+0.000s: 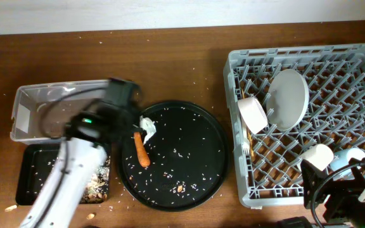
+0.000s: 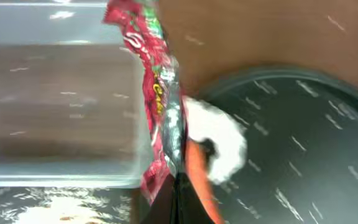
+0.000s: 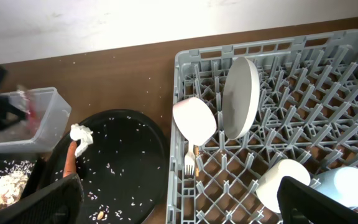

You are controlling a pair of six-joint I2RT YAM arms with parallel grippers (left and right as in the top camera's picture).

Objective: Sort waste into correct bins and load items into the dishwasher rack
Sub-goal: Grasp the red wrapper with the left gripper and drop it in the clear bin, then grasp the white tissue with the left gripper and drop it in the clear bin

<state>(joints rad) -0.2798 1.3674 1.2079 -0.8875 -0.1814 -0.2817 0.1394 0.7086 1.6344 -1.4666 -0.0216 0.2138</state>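
My left gripper (image 2: 176, 190) is shut on the crinkled red wrapper (image 2: 157, 93) and holds it at the right end of the clear tub (image 2: 55, 93). From overhead the gripper (image 1: 124, 95) hides the wrapper. The white tissue (image 1: 147, 126) and carrot (image 1: 141, 149) lie on the round black tray's left side. Rice and scraps fill the black rectangular tray (image 1: 33, 174). The grey rack (image 1: 360, 57) holds the plate (image 1: 288, 98), white bowl (image 1: 253, 114), white cup (image 1: 319, 156), a second cup (image 1: 353, 155) and a white fork (image 3: 189, 165). My right gripper (image 3: 185, 205) is open and empty at the rack's near edge.
The large round black tray (image 1: 195, 158) lies between the bins and the rack, with loose rice scattered over it. Rice grains also dot the wooden table. The clear tub (image 1: 37, 101) stands behind the black rectangular tray at the left.
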